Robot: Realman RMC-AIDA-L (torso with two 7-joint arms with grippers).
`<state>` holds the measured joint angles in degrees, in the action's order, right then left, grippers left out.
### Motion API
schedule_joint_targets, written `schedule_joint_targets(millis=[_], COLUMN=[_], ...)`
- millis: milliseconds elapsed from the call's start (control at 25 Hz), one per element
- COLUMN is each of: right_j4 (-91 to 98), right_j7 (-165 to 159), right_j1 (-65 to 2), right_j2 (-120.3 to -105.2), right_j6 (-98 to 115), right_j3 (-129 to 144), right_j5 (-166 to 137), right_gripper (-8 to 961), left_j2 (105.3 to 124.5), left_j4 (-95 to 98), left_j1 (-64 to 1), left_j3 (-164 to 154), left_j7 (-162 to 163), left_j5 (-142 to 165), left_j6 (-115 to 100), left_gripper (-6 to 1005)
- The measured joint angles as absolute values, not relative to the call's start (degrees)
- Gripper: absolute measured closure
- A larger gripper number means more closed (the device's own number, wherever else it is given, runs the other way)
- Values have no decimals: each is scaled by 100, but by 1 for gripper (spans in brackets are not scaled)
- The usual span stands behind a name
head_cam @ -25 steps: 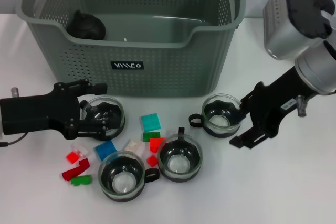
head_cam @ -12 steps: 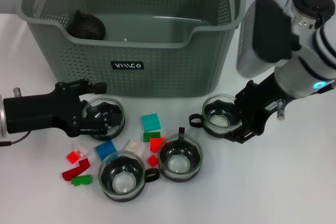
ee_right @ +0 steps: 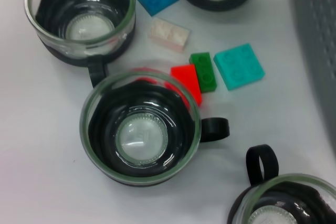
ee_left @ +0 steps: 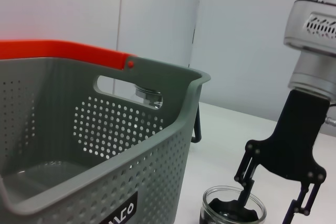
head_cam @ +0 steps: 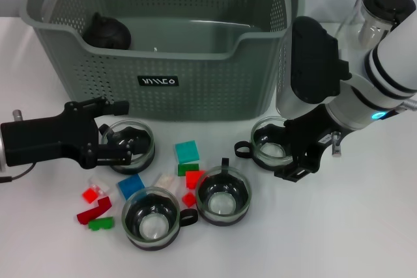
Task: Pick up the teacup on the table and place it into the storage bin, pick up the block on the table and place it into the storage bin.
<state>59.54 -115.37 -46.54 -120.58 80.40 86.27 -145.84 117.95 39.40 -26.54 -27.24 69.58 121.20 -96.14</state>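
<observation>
Several glass teacups with black holders stand in front of the storage bin (head_cam: 163, 69). My left gripper (head_cam: 124, 128) is open above the left teacup (head_cam: 138, 149), no finger inside it. My right gripper (head_cam: 287, 155) is open over the right teacup (head_cam: 266, 144); in the left wrist view the right gripper (ee_left: 270, 205) has one finger dipped in that teacup (ee_left: 231, 213) and the other outside it. Loose blocks lie between the cups: teal block (head_cam: 187, 152), blue block (head_cam: 131, 186), red block (ee_right: 186, 80), green block (ee_right: 203, 69), white block (ee_right: 169, 32).
Two more teacups (head_cam: 153, 218) (head_cam: 223, 196) stand near the front. A dark round object (head_cam: 107, 30) lies inside the bin at its left. A glass vessel with a black lid (head_cam: 384, 8) stands at the far right behind my right arm. Small red and green blocks (head_cam: 94, 213) lie front left.
My right arm has swung left and its gripper has closed in over the right teacup. The left gripper has barely shifted at the left teacup.
</observation>
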Motion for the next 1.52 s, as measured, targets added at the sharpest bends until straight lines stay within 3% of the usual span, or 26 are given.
schedule_joint_targets(millis=[640, 1400, 1520], right_j4=[5512, 5578, 5688], right_j7=[-11630, -11717, -11661], right_j1=[-4660, -4659, -4643], right_j2=[-12068, -12034, -12026], right_j6=[7497, 7726, 8033], right_j3=[8962, 8851, 8554], right_j5=[-14499, -14492, -14415], right_gripper=[290, 896, 896], left_j2=[11795, 11795, 11795], left_j4=[3885, 3858, 3858], left_j1=[-2654, -2661, -2660], left_j3=[-2639, -2487, -2487], left_j7=[6893, 6890, 6889], left_j5=[12113, 12102, 12102], left_j6=[-9620, -9643, -9627], left_gripper=[94, 95, 95])
